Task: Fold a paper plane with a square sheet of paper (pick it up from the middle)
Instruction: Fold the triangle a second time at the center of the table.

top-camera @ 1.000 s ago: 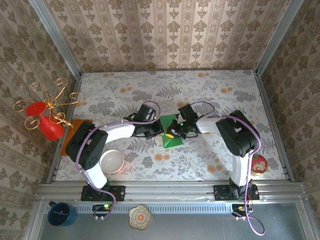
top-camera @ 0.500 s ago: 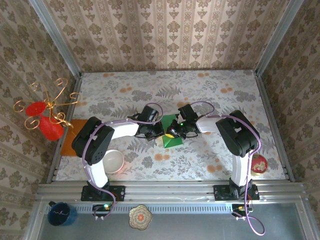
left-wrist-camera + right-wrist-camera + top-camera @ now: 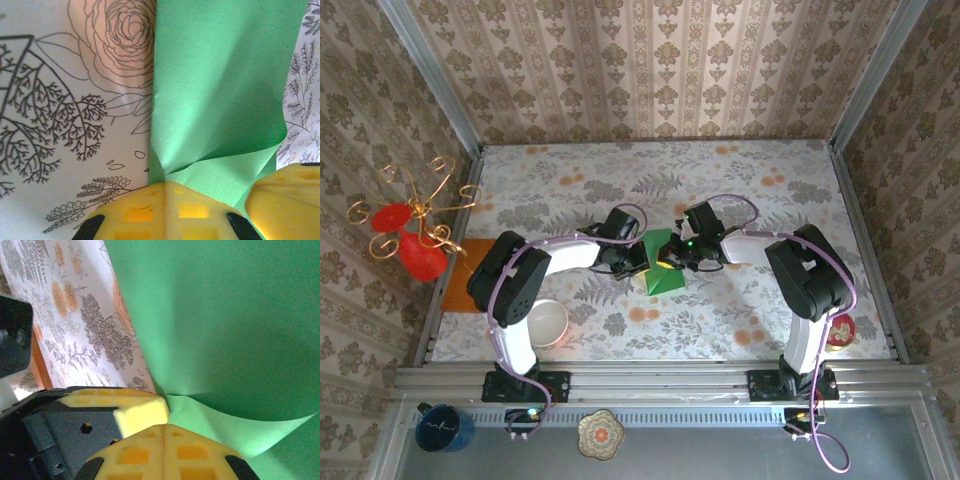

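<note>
Two closed grippers are at the green paper (image 3: 660, 280) lying beyond and right of the white bowl (image 3: 546, 322), left gripper (image 3: 636, 262) on the bowl's side, right gripper (image 3: 671, 265) on the side away from it, the left staying down to steady the paper while the right moves away alone

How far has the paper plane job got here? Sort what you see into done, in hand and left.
Done: the green sheet sits mid-table and is already bent, with one flap curling over. In hand: the left pincer presses by the sheet's edge and the right pincer is shut empty above it. Left: no narrow pointed dart shows yet, so the sharp creases remain to be made.
</note>
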Tool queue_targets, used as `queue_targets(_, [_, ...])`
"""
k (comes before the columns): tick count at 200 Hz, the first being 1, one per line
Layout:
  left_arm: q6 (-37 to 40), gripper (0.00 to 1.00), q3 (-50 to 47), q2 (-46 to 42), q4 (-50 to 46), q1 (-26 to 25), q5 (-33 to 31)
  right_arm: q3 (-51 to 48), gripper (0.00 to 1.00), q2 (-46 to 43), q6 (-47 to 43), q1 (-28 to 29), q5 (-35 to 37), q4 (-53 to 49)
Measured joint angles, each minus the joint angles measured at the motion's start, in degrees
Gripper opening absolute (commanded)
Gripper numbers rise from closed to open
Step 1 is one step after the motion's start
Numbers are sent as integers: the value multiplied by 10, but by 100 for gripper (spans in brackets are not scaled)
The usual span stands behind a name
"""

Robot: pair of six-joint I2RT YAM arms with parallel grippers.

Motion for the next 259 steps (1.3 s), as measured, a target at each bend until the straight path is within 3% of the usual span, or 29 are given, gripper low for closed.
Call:
queue_targets(109, [5,0,19,10,-30,1,0,-15,0,24,-24,-12,9,0])
queue_targets(163, [5,0,15,10,-24,4,6,-46,0,15,-17,-69,-11,42])
queue_targets(202, [8,0,16,10,-25,4,7,-50,0,-20,-21,-111,46,18])
queue_targets(259, [43,0,34,17,-45,4,10,-49,0,-61,-48,-23,64,-6])
